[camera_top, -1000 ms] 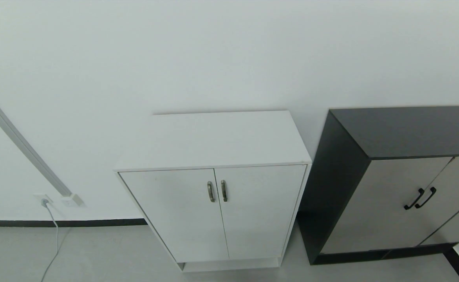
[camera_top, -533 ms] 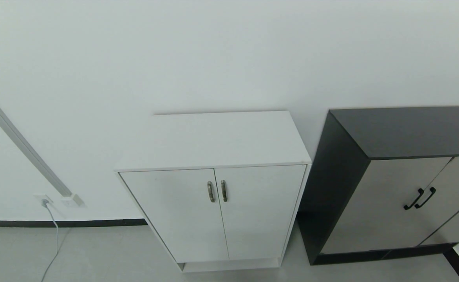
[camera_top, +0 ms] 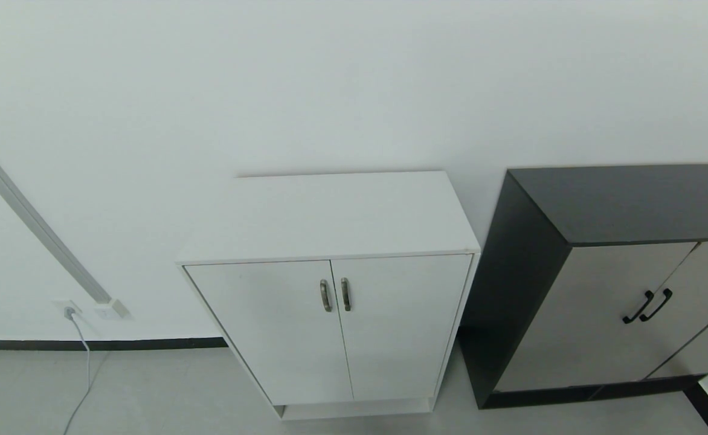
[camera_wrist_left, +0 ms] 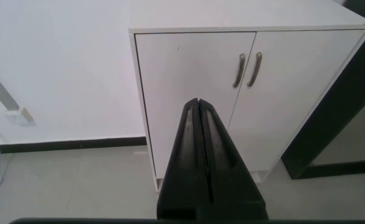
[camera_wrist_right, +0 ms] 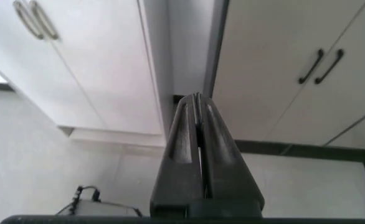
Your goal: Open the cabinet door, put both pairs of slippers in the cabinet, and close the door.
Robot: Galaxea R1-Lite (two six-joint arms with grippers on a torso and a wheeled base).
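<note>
Cabinet (camera_top: 330, 214), white, doors (camera_top: 272, 329) closed, two metal handles (camera_top: 325, 295)

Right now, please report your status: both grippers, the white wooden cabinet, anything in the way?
Left gripper shut, holding nothing; right gripper the same. White two-door cabinet closed, curved metal handles untouched. Black-topped cabinet stands close on its right side.

Open floor (camera_top: 167, 393) lies before the white cabinet (camera_top: 330, 211); its shut doors (camera_top: 269, 326) carry two handles (camera_top: 325, 295) close together. The dark cabinet (camera_top: 529, 272) crowds its right side; a cable (camera_top: 87, 368) trails left.
</note>
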